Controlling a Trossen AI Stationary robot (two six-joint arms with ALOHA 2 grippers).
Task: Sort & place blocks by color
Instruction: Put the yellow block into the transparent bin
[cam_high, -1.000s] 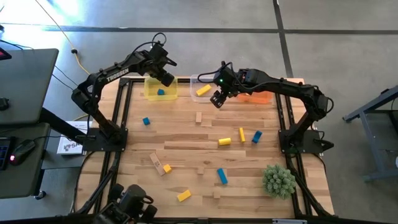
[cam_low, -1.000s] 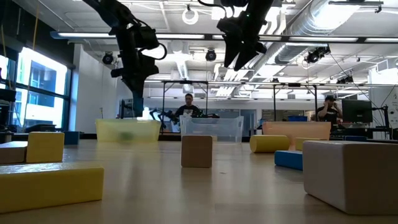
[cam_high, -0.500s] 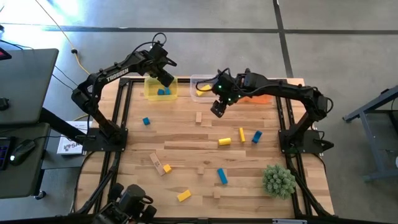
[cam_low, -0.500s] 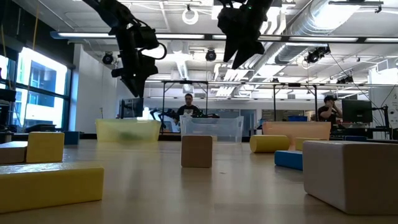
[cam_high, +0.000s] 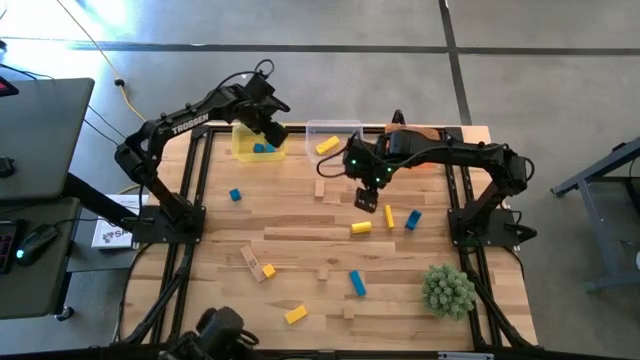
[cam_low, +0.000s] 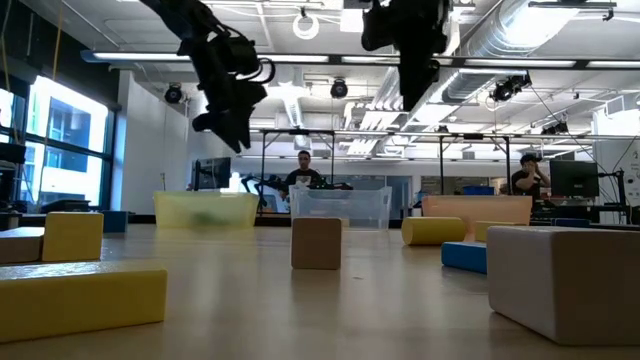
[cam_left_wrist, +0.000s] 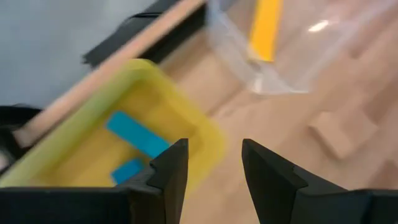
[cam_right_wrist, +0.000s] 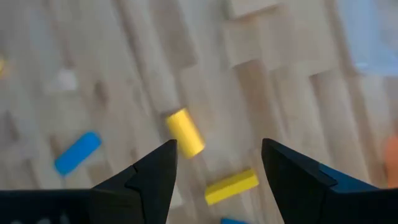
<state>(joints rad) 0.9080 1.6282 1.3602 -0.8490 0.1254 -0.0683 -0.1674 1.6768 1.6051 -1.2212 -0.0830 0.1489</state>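
While the left claw (cam_high: 272, 132) hangs spread and empty over the yellow bin (cam_high: 243, 146) holding two blue blocks (cam_left_wrist: 137, 134), the right claw (cam_high: 366, 199), spread, hovers beside the yellow cylinder block (cam_right_wrist: 185, 132); next it likely must descend and pinch it.

Blocks status: two blue pieces (cam_high: 262, 148) lie flat in the yellow bin (cam_high: 241, 150), one long, one short. One yellow bar (cam_high: 326, 145) sits tilted in the clear bin (cam_high: 345, 127).

Loose on the counter (cam_high: 300, 235):
- blue cube (cam_high: 235, 195) near the left edge
- plain wood blocks (cam_high: 320, 188) just below the clear bin
- yellow cylinder (cam_high: 361, 228) on its side, mid-counter
- thin yellow bar (cam_high: 389, 216) and blue block (cam_high: 413, 220) side by side, right of centre
- wood bar (cam_high: 250, 260) touching a small yellow cube (cam_high: 268, 271)
- blue bar (cam_high: 357, 284) and yellow bar (cam_high: 295, 315) nearer the front edge
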